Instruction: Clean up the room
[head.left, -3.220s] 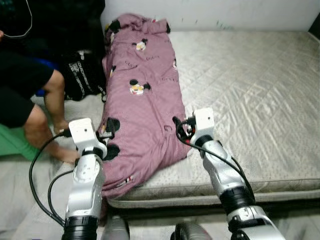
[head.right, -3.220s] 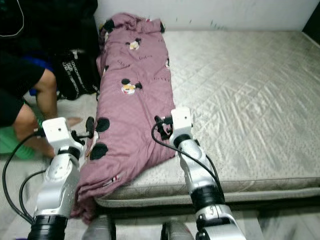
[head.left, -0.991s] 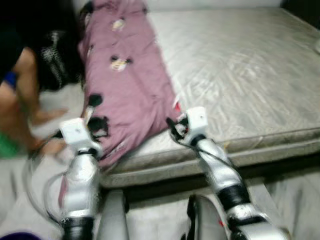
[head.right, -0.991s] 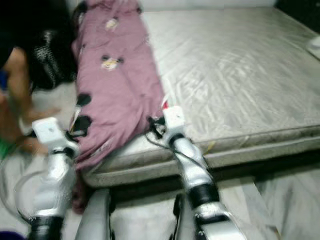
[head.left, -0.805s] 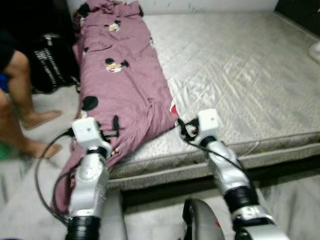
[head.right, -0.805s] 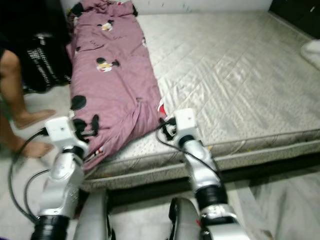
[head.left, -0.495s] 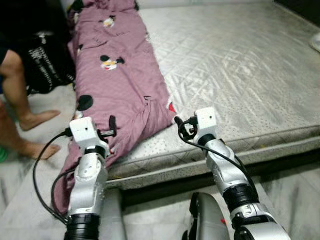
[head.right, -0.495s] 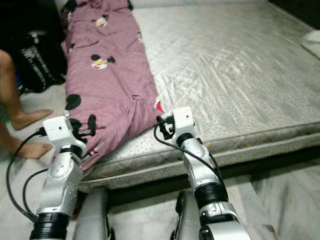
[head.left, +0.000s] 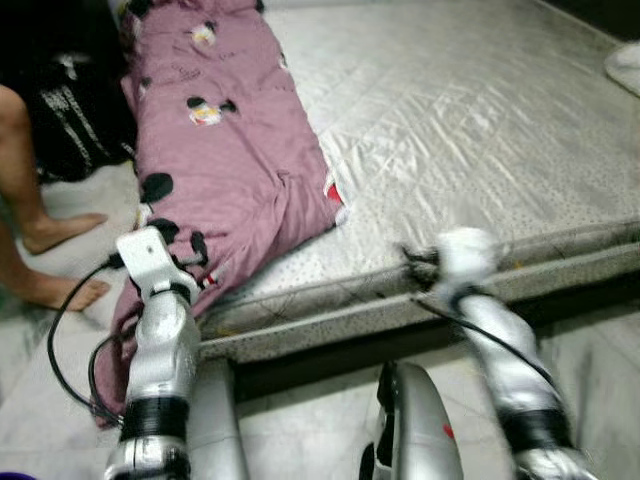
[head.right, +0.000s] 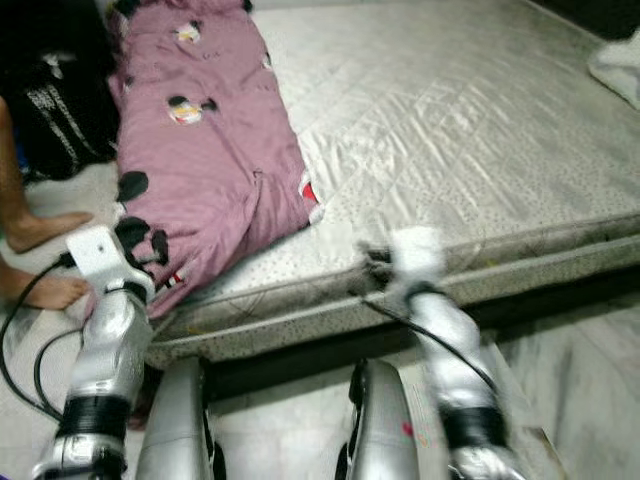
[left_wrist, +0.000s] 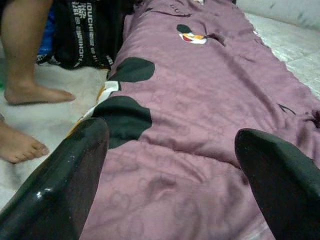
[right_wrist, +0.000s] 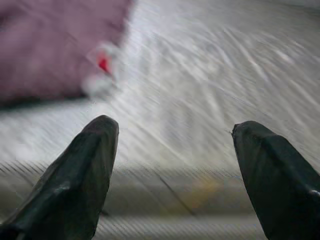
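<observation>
A mauve blanket (head.left: 225, 150) printed with cartoon mice lies in a long strip along the left side of a bare grey mattress (head.left: 480, 120). Its near end hangs over the mattress's front left corner toward the floor. My left gripper (head.left: 188, 248) is open just before that hanging end; in the left wrist view the blanket (left_wrist: 200, 100) spreads between the two black fingers (left_wrist: 65, 185). My right gripper (head.left: 412, 264), blurred, is open at the mattress's front edge, right of the blanket's corner (right_wrist: 102, 65).
A person's bare legs (head.left: 35, 210) stand on the floor left of the bed, beside a black bag (head.left: 70, 110). Something white (head.left: 625, 65) lies at the mattress's far right. A dark gap runs under the bed's front edge (head.left: 330, 365).
The camera has shifted. My right arm has swung right and down, away from the blanket's corner, and is blurred. The left gripper stays at the blanket's hanging end.
</observation>
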